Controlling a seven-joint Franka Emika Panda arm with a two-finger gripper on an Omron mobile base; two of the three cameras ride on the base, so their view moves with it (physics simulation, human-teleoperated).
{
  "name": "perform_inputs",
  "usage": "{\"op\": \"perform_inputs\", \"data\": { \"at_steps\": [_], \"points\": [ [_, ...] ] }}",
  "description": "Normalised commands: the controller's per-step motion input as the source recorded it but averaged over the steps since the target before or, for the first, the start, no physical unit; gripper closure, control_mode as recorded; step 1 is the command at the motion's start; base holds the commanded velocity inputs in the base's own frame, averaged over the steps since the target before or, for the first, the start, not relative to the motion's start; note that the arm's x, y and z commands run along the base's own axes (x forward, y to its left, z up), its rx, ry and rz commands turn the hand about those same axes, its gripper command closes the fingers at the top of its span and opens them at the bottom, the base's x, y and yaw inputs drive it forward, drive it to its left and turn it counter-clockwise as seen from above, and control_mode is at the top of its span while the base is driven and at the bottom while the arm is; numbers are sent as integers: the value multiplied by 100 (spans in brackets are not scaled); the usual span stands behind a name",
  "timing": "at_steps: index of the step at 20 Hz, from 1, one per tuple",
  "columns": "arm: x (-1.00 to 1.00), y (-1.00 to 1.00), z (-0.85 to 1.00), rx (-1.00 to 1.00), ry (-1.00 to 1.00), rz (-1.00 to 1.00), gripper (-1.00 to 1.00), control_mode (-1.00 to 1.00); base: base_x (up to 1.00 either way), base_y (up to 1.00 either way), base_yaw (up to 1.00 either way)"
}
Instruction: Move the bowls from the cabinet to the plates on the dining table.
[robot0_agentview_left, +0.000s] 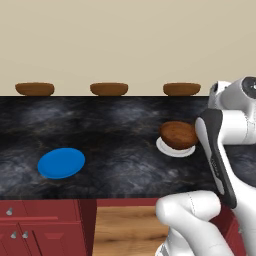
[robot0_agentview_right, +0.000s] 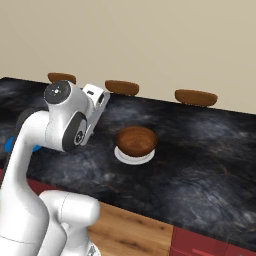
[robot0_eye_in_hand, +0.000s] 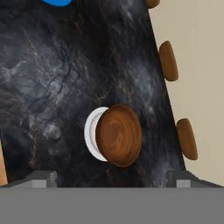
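- On the dining table (robot0_agentview_left: 110, 125), centre-right of the left base view: brown bowl (robot0_agentview_left: 178, 134) sits on the white plate (robot0_agentview_left: 172, 148). Plate rim peeks out on the near-left side, so the bowl looks slightly off-centre on it.
- Blue plate (robot0_agentview_left: 61, 163) lies bare at lower left of the same view, well apart from the bowl. Judgement: one bowl delivered, one still to fetch; the cream bowl isn't on this table top.
- Gripper (robot0_eye_in_hand: 111, 181): fingers apart, at full spread, holding nothing. Both tips rise at the bottom of the hand view, bowl between and above them in frame, not touching.
- Stools (robot0_agentview_left: 109, 89) line the far edge of the table, clear of the work.
- Handling, as a guess: bowl looks like glossy turned wood, so rigid, lightish, not fragile, but slick on the finish.
- Best hold: pinch the rim wall, one finger inside and one outside. Spanning the full width looks too wide.
- Risk: glossy wall could slip in a light pinch; nudging the bowl would drag the plate along.
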Motion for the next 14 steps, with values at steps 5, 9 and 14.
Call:
{"op": "perform_inputs", "data": {
  "at_steps": [5,9,14],
  "points": [
    [-30,15,45,5,-2,-6,-100,-100,0,0,0],
    [-27,13,37,5,-2,-7,-100,-100,0,0,0],
    [-20,7,19,2,-7,-4,-100,-100,0,0,0]
  ]
}}
